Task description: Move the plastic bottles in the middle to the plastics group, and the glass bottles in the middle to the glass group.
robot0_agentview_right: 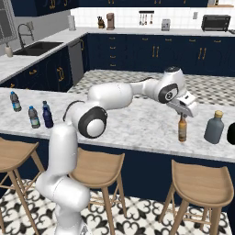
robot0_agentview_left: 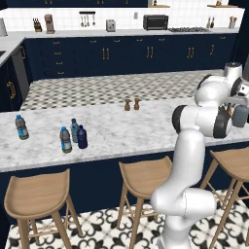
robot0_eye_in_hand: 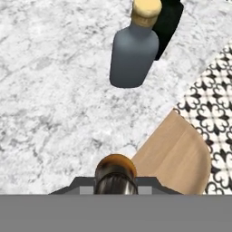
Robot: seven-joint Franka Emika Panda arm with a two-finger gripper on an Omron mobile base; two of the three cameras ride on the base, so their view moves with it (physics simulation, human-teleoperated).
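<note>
I have the gripper (robot0_agentview_right: pixel 182 114) closed around the neck of the slim amber bottle (robot0_agentview_right: pixel 182 129), which stands or hangs upright at the right end of the marble counter (robot0_agentview_right: pixel 137 124), near its front edge. I cannot tell whether its base touches the stone. The grey-blue bottle (robot0_agentview_right: pixel 214 127) with the tan top, the glass group, stands just to its right, apart from it, with a dark object (robot0_agentview_right: pixel 231 134) beyond. My worry is the edge: in the hand view the amber bottle's top sits right above the counter's rim, with a wooden stool (robot0_eye_in_hand: pixel 174 154) and patterned floor below, so letting go carelessly could tip it off. Sliding further right could also knock the grey-blue bottle. Far left, the navy bottle (robot0_agentview_left: pixel 82 137) and teal bottle (robot0_agentview_left: pixel 74 130) stand beside one water bottle (robot0_agentview_left: pixel 65 140), the other water bottle (robot0_agentview_left: pixel 21 127) farther left.
</note>
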